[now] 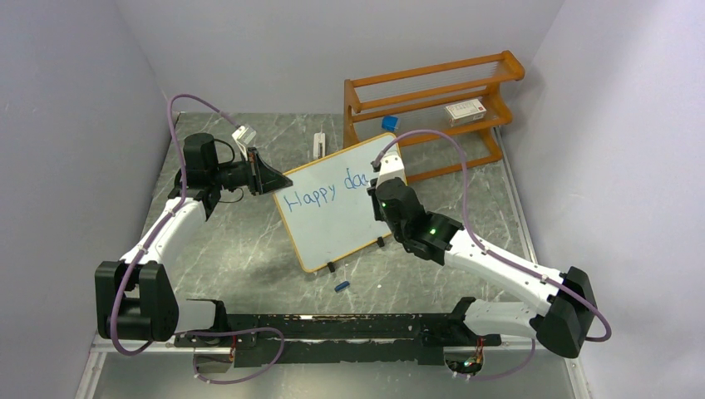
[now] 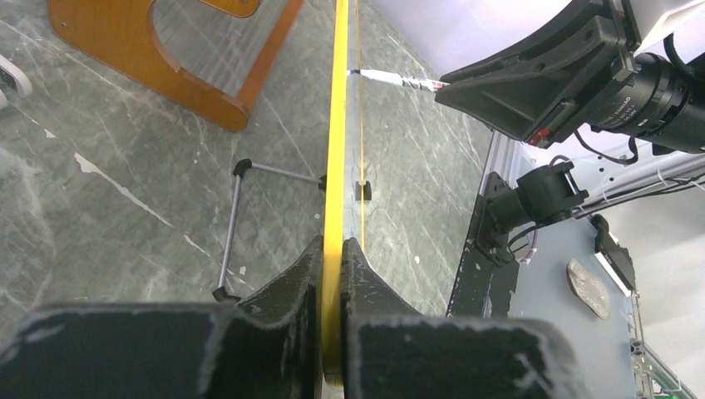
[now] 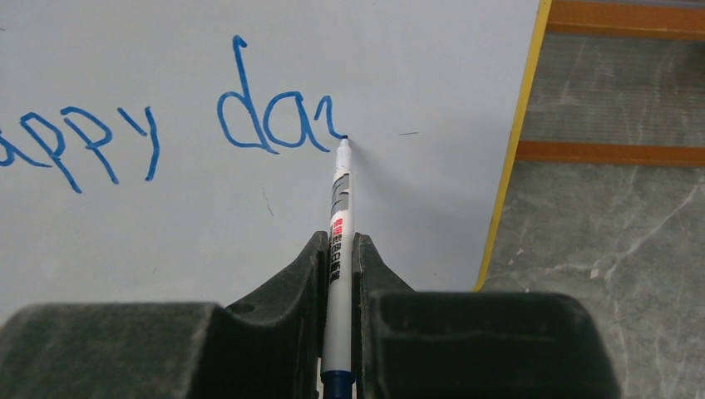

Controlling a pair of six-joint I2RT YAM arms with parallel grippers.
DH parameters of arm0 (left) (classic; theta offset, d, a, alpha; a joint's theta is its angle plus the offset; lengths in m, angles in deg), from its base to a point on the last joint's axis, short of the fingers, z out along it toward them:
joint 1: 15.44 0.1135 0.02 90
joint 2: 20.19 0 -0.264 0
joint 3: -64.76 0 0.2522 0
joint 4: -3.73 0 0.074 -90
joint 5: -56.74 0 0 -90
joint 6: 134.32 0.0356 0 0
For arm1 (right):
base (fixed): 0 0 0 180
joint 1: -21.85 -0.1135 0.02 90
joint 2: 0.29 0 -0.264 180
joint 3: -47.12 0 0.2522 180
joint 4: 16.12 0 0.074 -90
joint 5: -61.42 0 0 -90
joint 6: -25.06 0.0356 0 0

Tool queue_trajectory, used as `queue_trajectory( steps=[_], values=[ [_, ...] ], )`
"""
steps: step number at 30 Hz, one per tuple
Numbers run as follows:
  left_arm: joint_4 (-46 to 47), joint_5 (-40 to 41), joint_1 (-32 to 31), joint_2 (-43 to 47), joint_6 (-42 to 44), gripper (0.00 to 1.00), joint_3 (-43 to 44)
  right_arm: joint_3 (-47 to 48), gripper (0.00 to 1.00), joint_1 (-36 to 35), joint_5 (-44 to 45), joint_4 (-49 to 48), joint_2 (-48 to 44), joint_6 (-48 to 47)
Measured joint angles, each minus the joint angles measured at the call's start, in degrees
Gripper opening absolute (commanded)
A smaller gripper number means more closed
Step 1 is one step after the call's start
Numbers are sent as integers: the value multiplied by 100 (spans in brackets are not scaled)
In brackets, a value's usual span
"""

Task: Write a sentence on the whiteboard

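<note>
The whiteboard point(image 1: 337, 218) with a light-wood frame stands tilted on the table's middle. Blue writing on it point(image 1: 309, 196) reads "Happy da" plus a partial stroke; it also shows in the right wrist view point(image 3: 249, 116). My left gripper point(image 1: 268, 176) is shut on the board's left edge, seen edge-on as a yellow strip point(image 2: 337, 166). My right gripper point(image 1: 384, 184) is shut on a white marker point(image 3: 339, 208) with a blue cap end. The marker's tip point(image 3: 344, 139) touches the board at the end of the last stroke.
An orange wooden shelf rack point(image 1: 432, 91) stands behind the board, with a small white box point(image 1: 465, 110) on it. A blue marker cap point(image 1: 341, 287) lies on the table before the board. A white object point(image 1: 319, 145) and a blue item point(image 1: 389, 123) lie behind the board.
</note>
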Motion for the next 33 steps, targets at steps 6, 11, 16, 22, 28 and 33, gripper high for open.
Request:
queue_trajectory(
  steps=[6, 11, 16, 22, 28, 33],
  values=[
    [0, 0, 0, 0, 2, 5, 0, 0, 0, 87, 63, -20, -2, -37],
    [0, -2, 0, 0, 2, 5, 0, 2, 0, 133, 70, -157, 4, -146],
    [-2, 0, 0, 0, 2, 5, 4, 2, 0, 162, 70, -293, 22, -238],
    [-9, 0, 0, -2, 0, 5, 7, 55, 0, 201, 66, -428, 76, -321],
    [-7, 0, -2, -11, 0, 5, 9, 98, 0, 234, 42, -509, 105, -334],
    [-7, 0, -2, -11, 0, 5, 9, 111, 0, 249, 2, -496, 107, -332]
  ],
)
